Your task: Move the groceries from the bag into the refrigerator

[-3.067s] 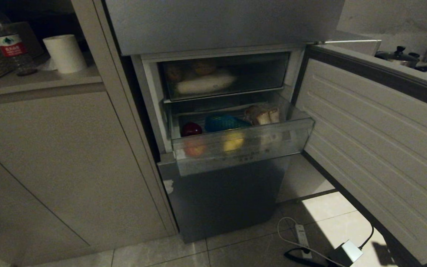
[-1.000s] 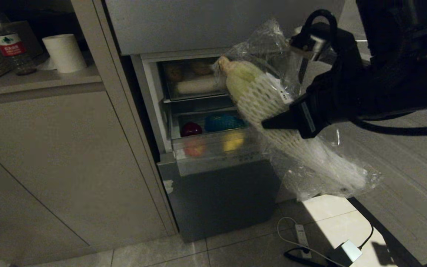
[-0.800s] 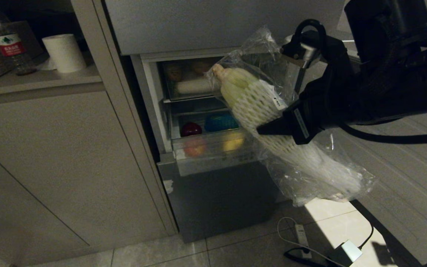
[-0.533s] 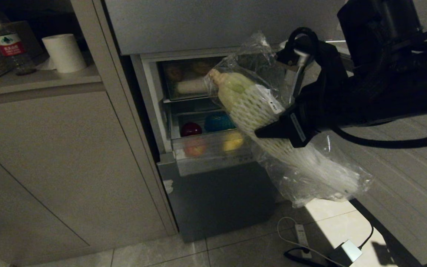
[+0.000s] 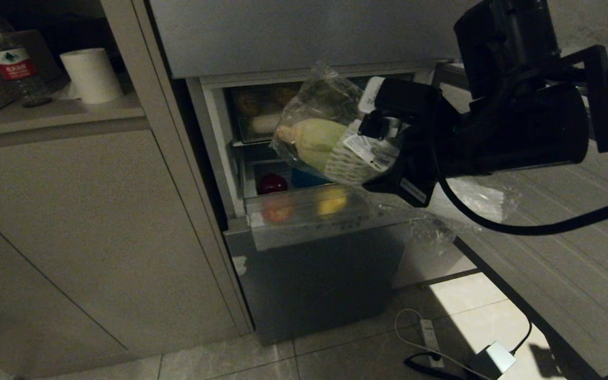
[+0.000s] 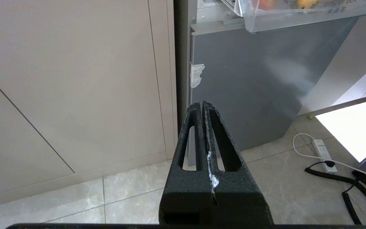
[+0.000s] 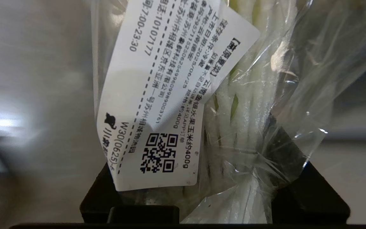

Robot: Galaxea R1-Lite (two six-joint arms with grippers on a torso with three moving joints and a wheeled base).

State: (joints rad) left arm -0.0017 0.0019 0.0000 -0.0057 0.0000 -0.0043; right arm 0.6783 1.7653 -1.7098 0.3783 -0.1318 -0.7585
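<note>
My right gripper (image 5: 388, 148) is shut on a yellow-green pack (image 5: 320, 145) of the groceries: corn in white foam netting inside clear plastic, with a white printed label (image 7: 157, 105). The pack lies nearly level, its pale tip pointing left, just above the pulled-out clear drawer (image 5: 335, 216) of the refrigerator (image 5: 314, 31). In the right wrist view the pack (image 7: 249, 105) fills the space between the jaws. The drawer holds a red apple (image 5: 273, 183) and a yellow fruit (image 5: 332, 200). My left gripper (image 6: 202, 103) is shut and empty, low before the fridge's bottom door (image 6: 249, 82). The bag is out of view.
The open fridge door (image 5: 547, 211) stands at the right, close under my right arm. A beige cabinet (image 5: 98, 237) flanks the fridge on the left, with a red-label water bottle (image 5: 11, 58) and a paper roll (image 5: 92, 75) on its ledge. A power strip (image 5: 430, 338) and cables lie on the floor.
My right arm came into view with the pack, moved left toward the fridge and rolled its wrist. The pack swung from a steep slant to nearly level over the drawer.
</note>
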